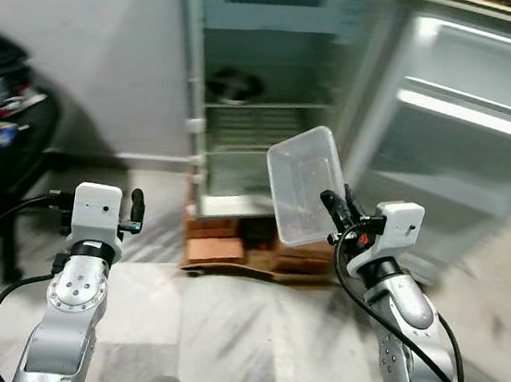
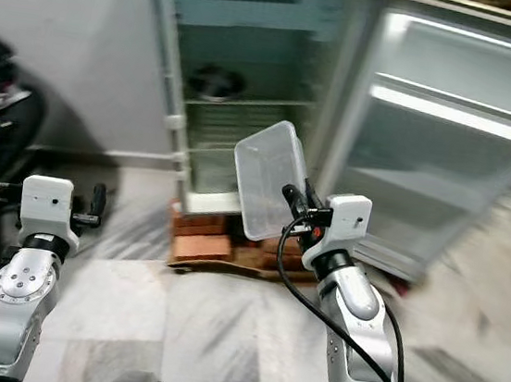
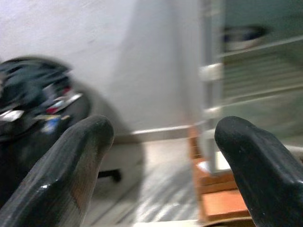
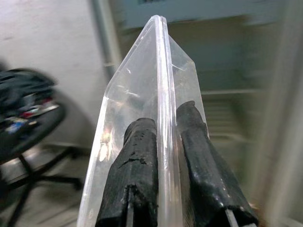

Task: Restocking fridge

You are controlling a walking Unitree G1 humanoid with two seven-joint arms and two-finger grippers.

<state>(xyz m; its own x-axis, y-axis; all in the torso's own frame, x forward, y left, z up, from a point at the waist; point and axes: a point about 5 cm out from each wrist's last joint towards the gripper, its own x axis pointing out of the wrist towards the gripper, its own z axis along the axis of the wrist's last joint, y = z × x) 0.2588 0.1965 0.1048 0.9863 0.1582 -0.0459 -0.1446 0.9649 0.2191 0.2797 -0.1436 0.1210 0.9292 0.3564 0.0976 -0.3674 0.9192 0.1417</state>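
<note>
The right pincer (image 1: 336, 204) gripped the rim of a clear plastic container (image 1: 305, 183), both fingers (image 4: 137, 175) clamped on its wall, holding it tilted at frame centre before the open fridge (image 1: 277, 91). What looked like a metal bowl (image 1: 234, 86), blurred, sat on a shelf at upper centre. The left pincer (image 3: 161, 161) was raised at lower left, fingers spread, empty.

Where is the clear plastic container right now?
The clear plastic container is held up, tilted, by the right tool, in front of the open fridge, left of its door.
</note>
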